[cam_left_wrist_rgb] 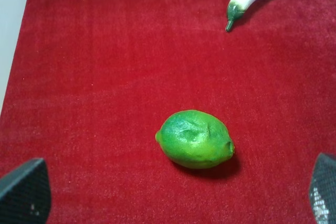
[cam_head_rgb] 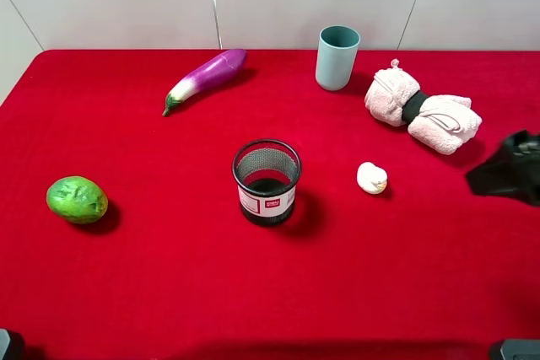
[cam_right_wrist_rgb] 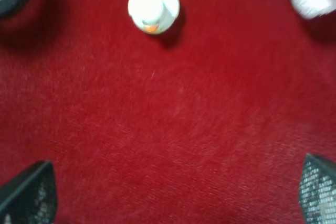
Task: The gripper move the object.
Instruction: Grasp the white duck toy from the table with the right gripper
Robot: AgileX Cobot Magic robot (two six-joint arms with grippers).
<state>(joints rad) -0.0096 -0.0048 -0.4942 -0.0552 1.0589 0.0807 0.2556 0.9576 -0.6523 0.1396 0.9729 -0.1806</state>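
The object [cam_head_rgb: 371, 178] is a small cream-white lumpy bulb lying on the red cloth, right of the black mesh cup [cam_head_rgb: 267, 181]. In the right wrist view the object [cam_right_wrist_rgb: 153, 3] lies ahead of my right gripper [cam_right_wrist_rgb: 173, 192], well clear of it. That gripper is open and empty, its fingertips [cam_right_wrist_rgb: 29, 192] wide apart. In the high view the right gripper [cam_head_rgb: 498, 176] is at the right edge, to the right of the object. My left gripper [cam_left_wrist_rgb: 173, 190] is open and empty, just short of a green lumpy fruit [cam_left_wrist_rgb: 195, 139].
The green fruit [cam_head_rgb: 77, 200] lies at the left. A purple eggplant [cam_head_rgb: 207, 78] and a teal cup [cam_head_rgb: 337, 57] are at the back. A pink rolled towel [cam_head_rgb: 422, 110] lies behind the object. The red cloth [cam_head_rgb: 169, 292] covers the table.
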